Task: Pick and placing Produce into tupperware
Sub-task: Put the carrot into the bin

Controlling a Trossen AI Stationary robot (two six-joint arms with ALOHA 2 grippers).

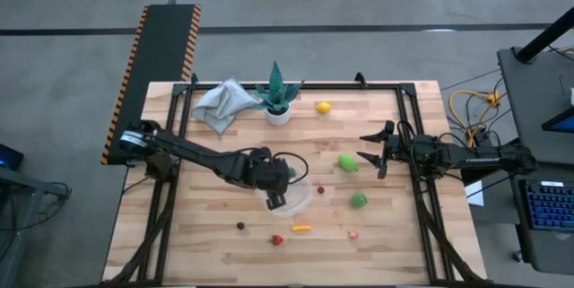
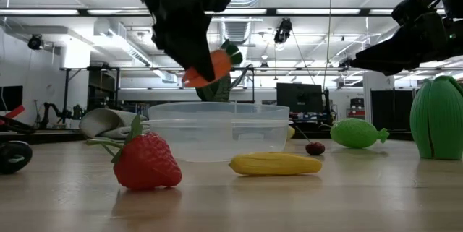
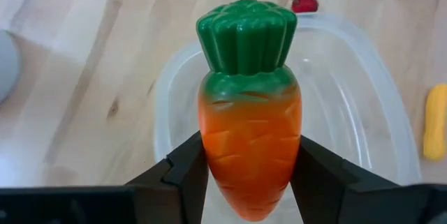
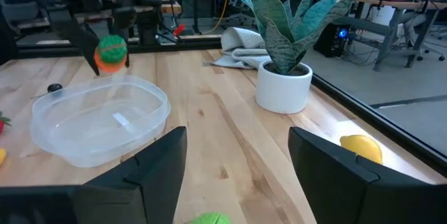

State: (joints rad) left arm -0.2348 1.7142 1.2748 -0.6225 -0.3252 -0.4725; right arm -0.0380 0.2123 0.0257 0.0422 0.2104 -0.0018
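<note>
Left gripper (image 3: 250,172) clenched on orange plastic toy carrot w/ green top (image 3: 249,112), held in the air directly above round clear plastic tupperware (image 3: 363,91), not touching it. Right gripper (image 1: 370,148) waits over table's right side, fingers spread, holding nothing, near light green toy veg (image 1: 347,162). Yellow toy corn (image 2: 276,163) & red toy strawberry (image 2: 147,161) lie on wooden table (image 1: 179,239) beside the container.

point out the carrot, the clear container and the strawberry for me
carrot (image 3: 250,147): left wrist view, on its orange body between the left gripper's fingers.
clear container (image 2: 217,139): low view, on its front wall.
strawberry (image 2: 147,162): low view, on its red body.
</note>
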